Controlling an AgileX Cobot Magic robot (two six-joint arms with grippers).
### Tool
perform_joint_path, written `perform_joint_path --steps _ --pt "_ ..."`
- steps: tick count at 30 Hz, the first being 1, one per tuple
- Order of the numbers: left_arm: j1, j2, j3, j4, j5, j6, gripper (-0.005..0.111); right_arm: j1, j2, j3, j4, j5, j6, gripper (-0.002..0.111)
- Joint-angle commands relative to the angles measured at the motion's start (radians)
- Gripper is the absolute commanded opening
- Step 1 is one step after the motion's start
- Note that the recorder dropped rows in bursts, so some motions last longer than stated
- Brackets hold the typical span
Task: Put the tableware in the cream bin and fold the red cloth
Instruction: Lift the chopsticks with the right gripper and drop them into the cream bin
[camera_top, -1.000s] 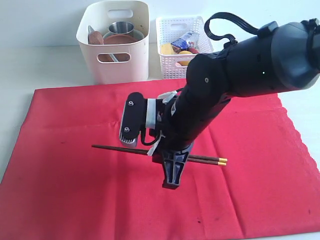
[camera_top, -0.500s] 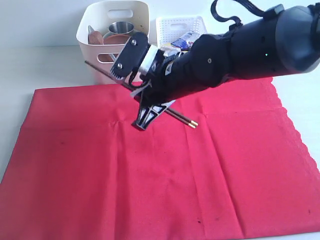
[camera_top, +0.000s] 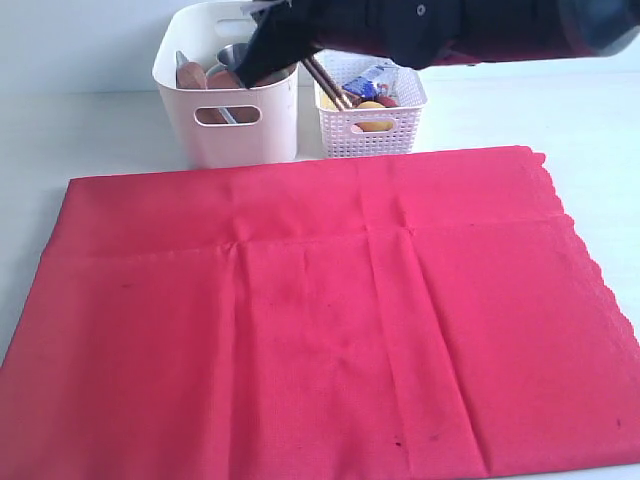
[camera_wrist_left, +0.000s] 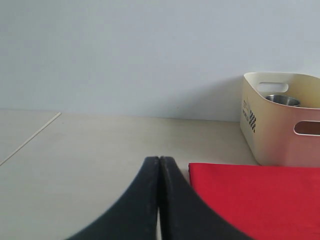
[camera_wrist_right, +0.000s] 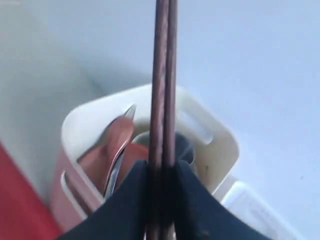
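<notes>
R gripper (camera_wrist_right: 161, 175) pinched nearly shut on chopsticks (camera_wrist_right: 162, 75), over cream bin (camera_wrist_right: 220, 145); L gripper (camera_wrist_left: 159, 167) closed, empty. Risk: sticks angled twd white basket (camera_top: 370, 135), so early release cd spill them outside

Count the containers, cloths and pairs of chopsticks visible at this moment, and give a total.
Containers: 2, the cream bin and the white basket
Cloths: 1, the red cloth
Pairs of chopsticks: 1, the chopsticks gripped in the right gripper above the cream bin
Total: 4
</notes>
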Motion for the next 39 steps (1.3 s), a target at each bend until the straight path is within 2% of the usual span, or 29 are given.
perform_joint_path --steps 1,7,11,17,19,23,27,32,35,39 --pt "0.001 -0.004 0.002 0.006 -0.002 0.004 0.000 -0.004 0.081 -0.102 0.016 -0.135 0.033 0.000" --pt "0.001 -0.004 0.002 0.006 -0.002 0.004 0.000 -0.004 0.258 -0.327 0.016 -0.255 0.148 0.000" --pt "0.001 -0.004 0.002 0.006 -0.002 0.004 0.000 -0.004 0.387 -0.499 0.016 -0.259 0.234 0.000" --pt "0.001 -0.004 0.002 0.006 -0.002 0.004 0.000 -0.004 0.545 -0.667 0.072 -0.247 0.240 0.001" --pt "0.001 -0.004 0.002 0.006 -0.002 0.004 0.000 -0.004 0.574 -0.689 0.142 -0.251 0.240 0.006" --pt "0.001 -0.004 0.002 0.006 -0.002 0.004 0.000 -0.004 0.601 -0.700 0.240 -0.272 0.221 0.024" --pt "0.001 -0.004 0.002 0.006 -0.002 0.004 0.000 -0.004 0.603 -0.700 0.245 -0.272 0.154 0.045" --pt "0.001 -0.004 0.002 0.006 -0.002 0.004 0.000 -0.004 0.603 -0.700 0.249 -0.279 0.154 0.066" --pt "0.001 -0.004 0.002 0.006 -0.002 0.004 0.000 -0.004 0.591 -0.700 0.249 -0.284 0.142 0.074" --pt "0.001 -0.004 0.002 0.006 -0.002 0.004 0.000 -0.004 0.534 -0.700 0.253 -0.191 0.127 0.074"
